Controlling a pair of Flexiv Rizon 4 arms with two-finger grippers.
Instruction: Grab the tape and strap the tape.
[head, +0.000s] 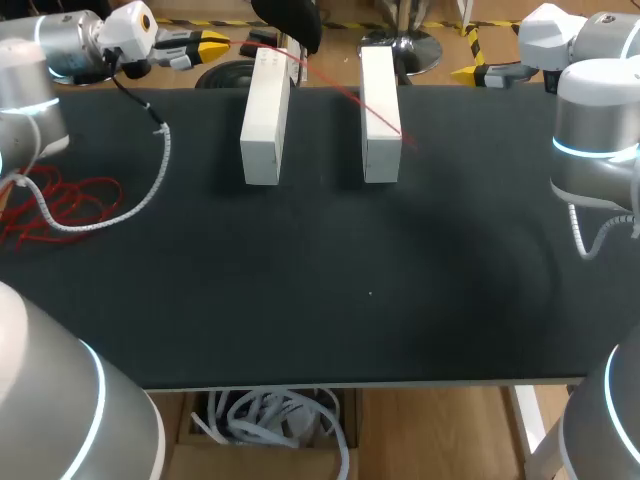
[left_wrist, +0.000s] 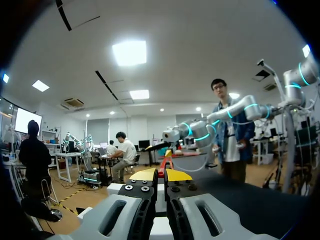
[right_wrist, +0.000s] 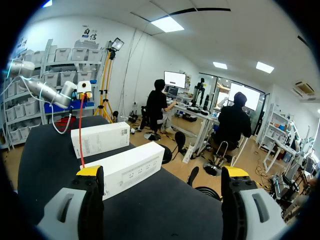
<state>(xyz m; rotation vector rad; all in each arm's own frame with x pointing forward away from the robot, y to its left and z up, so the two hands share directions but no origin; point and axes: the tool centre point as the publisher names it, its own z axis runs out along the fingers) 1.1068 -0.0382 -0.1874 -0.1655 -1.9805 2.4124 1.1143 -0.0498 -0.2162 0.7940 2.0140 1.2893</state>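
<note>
**Tape Pinched in Left End Effector, Right End Effector Unloaded**

The left end effector (left_wrist: 161, 175) was seen clenched on the red tape (head: 340, 90), with the strip pinched between its yellow tips. Ahead of it the tape was stretched over the near white box (head: 265, 120) and on across the far white box (head: 380, 115), its loose end just past it. The right end effector (right_wrist: 162, 172) was seen released, its fingers wide apart with nothing gripped. The far white box lay just ahead of and below it on the counter (head: 320, 300).

The strapping step was judged to be in hand. It would be done well if the pinch were not slackened, the tension were applied evenly, and the tape were laid flat across both boxes without a twist. If the right end effector were brought in, its fingers should be set squarely across the strip near the tape's far end.
</note>
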